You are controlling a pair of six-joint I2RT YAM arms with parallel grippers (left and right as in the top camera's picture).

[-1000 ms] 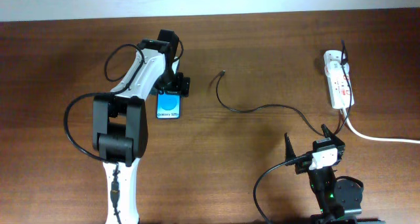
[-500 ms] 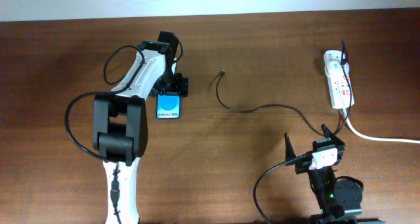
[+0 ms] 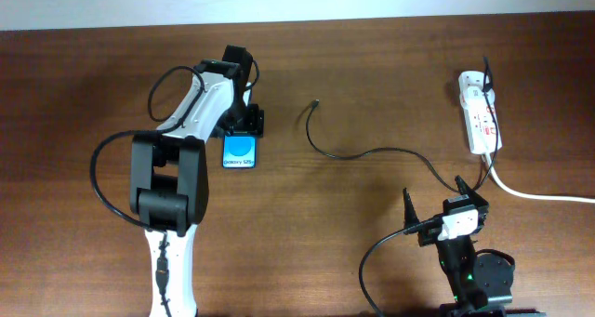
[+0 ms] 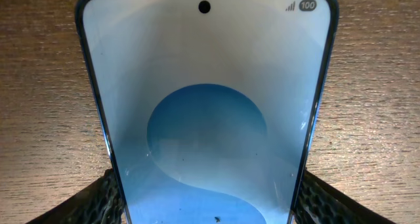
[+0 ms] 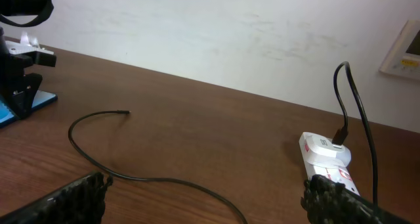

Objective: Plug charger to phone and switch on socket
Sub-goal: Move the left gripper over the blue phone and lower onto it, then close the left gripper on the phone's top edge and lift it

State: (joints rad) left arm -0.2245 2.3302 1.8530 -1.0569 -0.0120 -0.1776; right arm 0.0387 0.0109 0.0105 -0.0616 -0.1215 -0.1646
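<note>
Phone (image 3: 241, 152), clamped by its long sides in the left claw (image 3: 246, 124), has slid a touch toward the free tip of the charger (image 3: 358, 155) yet lies well left of it, so plugging seems some way off; the right claw (image 3: 432, 189) waits agape.

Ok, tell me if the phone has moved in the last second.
Yes, barely: the phone, gripped by the left claw, has shifted slightly right in the overhead view, toward the cable tip, which has stayed put.
</note>
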